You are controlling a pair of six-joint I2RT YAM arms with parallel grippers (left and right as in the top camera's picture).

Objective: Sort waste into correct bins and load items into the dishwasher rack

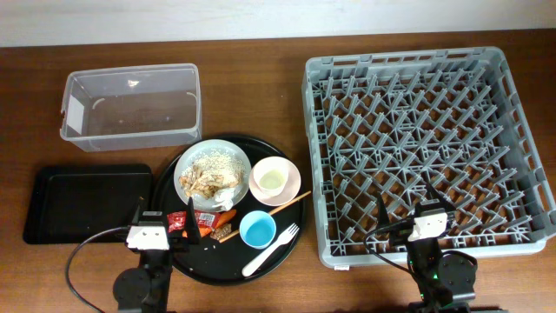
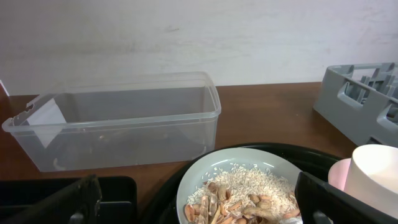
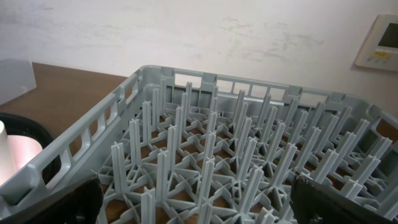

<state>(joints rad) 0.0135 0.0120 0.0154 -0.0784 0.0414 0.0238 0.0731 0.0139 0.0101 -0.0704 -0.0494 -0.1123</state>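
Observation:
The plate (image 1: 186, 170) holds pale crumbs (image 1: 219, 162), brownish scraps (image 1: 201, 181) and white paper (image 1: 228, 196) on the round black tray (image 1: 208, 265). Beside it are the pinkish bowl (image 1: 293, 176) with the white cup (image 1: 271, 179) in it, the blue cup (image 1: 258, 229), fork (image 1: 271, 249), stick (image 1: 276, 209), red wrapper (image 1: 198, 218) and carrot (image 1: 228, 214). My left gripper (image 1: 163, 216) is open and empty at the tray's near left, facing the plate (image 2: 249, 158). My right gripper (image 1: 413, 209) is open and empty over the near edge of the rack (image 1: 426, 148).
The clear tub (image 1: 130, 106) stands empty at the back left, behind the plate in the left wrist view (image 2: 118, 124). The flat black tray (image 1: 87, 202) lies at the front left. The rack's upright pegs (image 3: 217, 137) fill the right wrist view.

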